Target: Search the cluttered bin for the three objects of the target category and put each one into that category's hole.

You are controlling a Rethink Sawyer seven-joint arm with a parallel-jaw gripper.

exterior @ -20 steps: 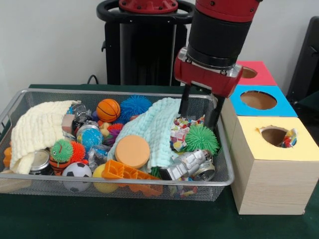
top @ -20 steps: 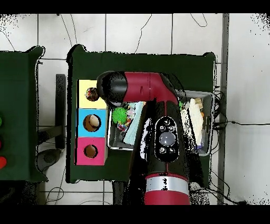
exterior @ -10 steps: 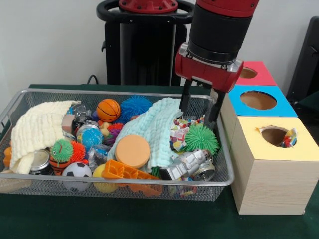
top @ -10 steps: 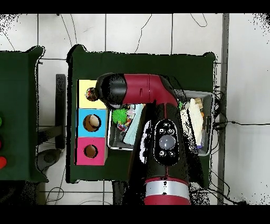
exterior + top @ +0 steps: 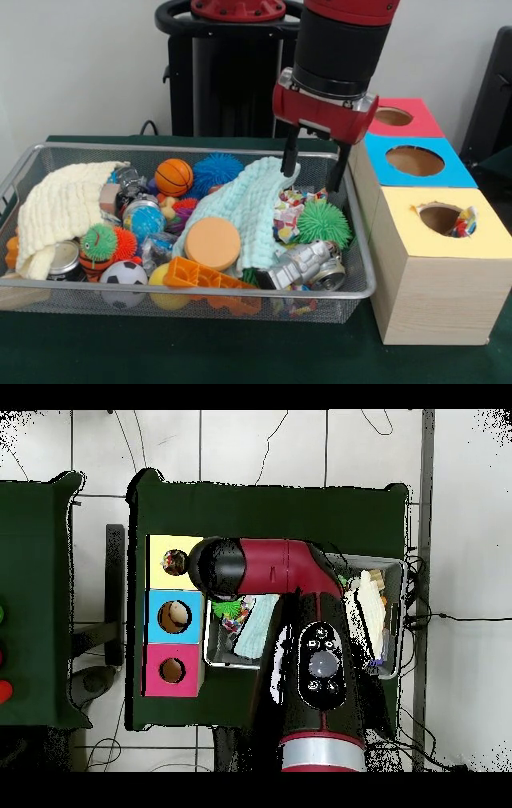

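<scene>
One multicoloured crinkled packet (image 5: 288,214) lies in the right end of the wire bin (image 5: 200,147), and it is judged to be the target: a similar patterned piece (image 5: 464,225) sits at the edge of the hole (image 5: 438,218) in the yellow box (image 5: 448,272), which stands just outside the bin's right wall. The packet looks light, thin and easily crushed, and its glossy surface may slip. It is best pinched across a raised fold on its upper side, not across the flat face. A green spiky ball (image 5: 323,222) touches the packet on the side towards the bin's right wall, and a mint cloth (image 5: 244,204) borders it on the side towards the bin's middle, so either could be caught in the same pinch. A silver crumpled can (image 5: 300,266) lies below both, against the bin's near rim. The gripper (image 5: 311,181) hangs over the bin's right end, well above the bin and nearer its near rim than the packet is, with its jaws spread and nothing between them. One fingertip (image 5: 286,172) seems to stand at the cloth's upper edge, but is well above it. In the overhead view the arm (image 5: 300,584) covers only the near part of this end of the bin.
</scene>
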